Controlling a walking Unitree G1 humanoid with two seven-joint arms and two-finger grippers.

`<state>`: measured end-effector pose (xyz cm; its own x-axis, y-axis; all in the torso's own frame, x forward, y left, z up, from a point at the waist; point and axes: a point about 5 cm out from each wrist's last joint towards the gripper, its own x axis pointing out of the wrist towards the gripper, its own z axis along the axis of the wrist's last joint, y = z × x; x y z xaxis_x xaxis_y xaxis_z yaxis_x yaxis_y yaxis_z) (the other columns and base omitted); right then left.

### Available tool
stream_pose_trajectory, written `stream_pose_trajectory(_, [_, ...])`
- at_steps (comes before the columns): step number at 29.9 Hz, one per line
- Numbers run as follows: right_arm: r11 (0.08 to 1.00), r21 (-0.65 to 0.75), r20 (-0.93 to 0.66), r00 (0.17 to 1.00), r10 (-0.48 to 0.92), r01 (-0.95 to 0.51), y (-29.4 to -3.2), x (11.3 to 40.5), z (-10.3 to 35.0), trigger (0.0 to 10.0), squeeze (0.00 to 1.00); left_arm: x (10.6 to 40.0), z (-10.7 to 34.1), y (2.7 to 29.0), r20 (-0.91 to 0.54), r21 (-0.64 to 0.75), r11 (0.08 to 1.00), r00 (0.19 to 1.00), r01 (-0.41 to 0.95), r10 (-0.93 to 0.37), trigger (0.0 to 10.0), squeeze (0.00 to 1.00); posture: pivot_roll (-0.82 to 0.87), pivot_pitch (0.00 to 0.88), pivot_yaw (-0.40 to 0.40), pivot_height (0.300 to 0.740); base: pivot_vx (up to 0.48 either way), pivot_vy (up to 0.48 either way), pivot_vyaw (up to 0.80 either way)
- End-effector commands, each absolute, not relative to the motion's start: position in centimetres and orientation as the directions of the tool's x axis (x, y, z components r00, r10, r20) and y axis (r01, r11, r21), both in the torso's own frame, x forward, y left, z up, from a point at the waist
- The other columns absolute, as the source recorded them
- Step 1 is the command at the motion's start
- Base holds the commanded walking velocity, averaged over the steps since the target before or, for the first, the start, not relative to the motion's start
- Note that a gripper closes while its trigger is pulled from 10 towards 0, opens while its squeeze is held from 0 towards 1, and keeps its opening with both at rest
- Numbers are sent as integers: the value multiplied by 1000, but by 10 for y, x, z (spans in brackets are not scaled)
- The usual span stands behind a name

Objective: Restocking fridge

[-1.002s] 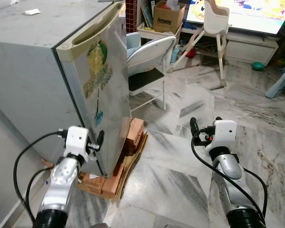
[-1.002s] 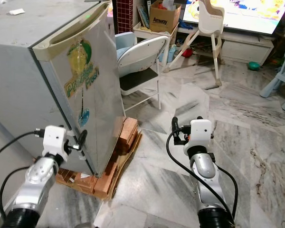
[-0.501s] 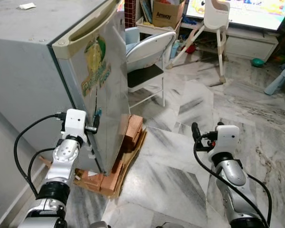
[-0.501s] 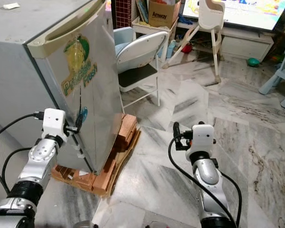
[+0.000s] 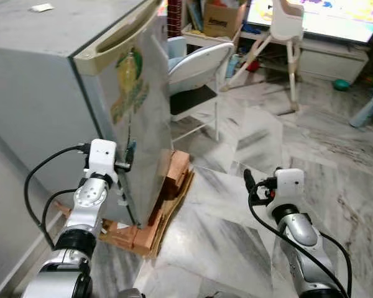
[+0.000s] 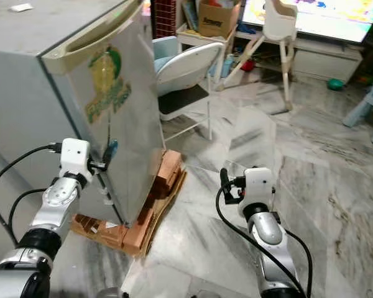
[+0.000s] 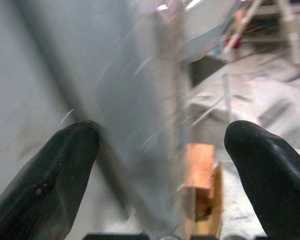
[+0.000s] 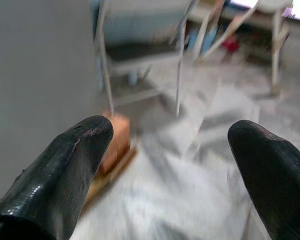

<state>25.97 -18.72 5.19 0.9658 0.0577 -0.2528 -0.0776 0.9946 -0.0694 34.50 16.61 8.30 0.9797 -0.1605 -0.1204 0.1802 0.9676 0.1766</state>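
A small grey fridge (image 5: 50, 93) stands on the left with its door (image 5: 146, 118) shut. The door has a cream handle along its top and a green and yellow sticker. My left gripper (image 5: 128, 161) is open at the door's lower side edge. In the left wrist view the door edge (image 7: 165, 100) runs between its two fingers (image 7: 50, 170). My right gripper (image 5: 261, 181) hangs open over the marble floor, right of the fridge and empty, with its fingers (image 8: 65, 165) spread wide in the right wrist view.
Bricks and cardboard (image 5: 171, 186) prop up the fridge's front. A white folding chair (image 5: 196, 74) stands just behind the door, with a high chair (image 5: 283, 25), a cardboard box (image 5: 221, 18) and a low shelf further back. Marble floor (image 5: 224, 242) lies open ahead.
The camera has shifted a little. My left gripper moved a little at the door's side edge. My right gripper sank slightly and stayed open.
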Motion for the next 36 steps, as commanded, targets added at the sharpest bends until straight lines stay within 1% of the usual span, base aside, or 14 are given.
stream_pose_trajectory(1, [994,-91,-313,949,32,-64,-194,258,44,10000,0,357,107,134,-44,236,918,947,320,-318,10000,0,-7,0,-29,740,0,0,0])
stream_pose_trajectory(3, [993,-97,-331,943,33,-69,-195,257,42,10000,0,358,112,121,-31,254,893,926,371,-376,10000,0,-14,0,-23,740,0,0,0])
stream_pose_trajectory(4, [989,-111,-371,927,49,-96,-194,252,36,10000,0,354,120,83,-5,272,820,853,503,-522,10000,0,-18,0,-18,740,0,0,0])
stream_pose_trajectory(5, [989,-111,-371,927,49,-96,-194,252,36,10000,0,354,120,83,-5,272,820,853,503,-522,10000,0,-18,0,-18,740,0,0,0])
stream_pose_trajectory(7, [988,-117,-410,911,46,-103,-195,247,30,10000,0,341,126,42,22,289,715,742,637,-670,10000,0,-21,0,-15,740,0,0,0])
stream_pose_trajectory(8, [988,-117,-410,911,46,-103,-195,247,30,10000,0,341,126,42,22,289,715,742,637,-670,10000,0,-21,0,-15,740,0,0,0])
stream_pose_trajectory(10, [988,-121,-448,893,34,-98,-197,240,24,10000,0,322,127,8,40,274,608,622,745,-782,10000,0,-31,0,-11,740,0,0,0])
stream_pose_trajectory(14, [989,-116,-472,881,30,-96,-197,237,20,10000,0,311,128,-9,51,231,543,547,807,-836,10000,0,-31,0,-10,740,0,0,0])
stream_pose_trajectory(18, [989,-106,-474,879,42,-105,-195,238,20,10000,0,333,121,30,13,179,668,677,722,-736,10000,0,-15,0,-14,740,0,0,0])
stream_pose_trajectory(20, [990,-96,-448,892,52,-106,-191,241,23,10000,0,341,117,60,-5,169,737,749,654,-663,10000,0,-1,0,-14,740,0,0,0])
stream_pose_trajectory(23, [992,-82,-423,904,57,-101,-188,245,28,10000,0,341,113,82,-18,159,774,786,613,-618,10000,0,4,0,-13,740,0,-87,0])
stream_pose_trajectory(26, [996,-52,-334,941,56,-78,-183,254,41,10000,0,334,104,118,-30,138,840,850,524,-526,10000,0,24,0,-8,740,0,-382,0])
stream_pose_trajectory(32, [995,-52,-238,969,65,-80,-180,260,60,10000,0,308,121,141,24,253,835,859,489,-511,10000,0,44,0,-8,740,0,-454,0])
stream_pose_trajectory(36, [993,-74,-210,975,75,-93,-179,263,64,10000,0,281,126,168,23,238,880,903,411,-428,10000,0,66,11,-20,740,0,-438,0])
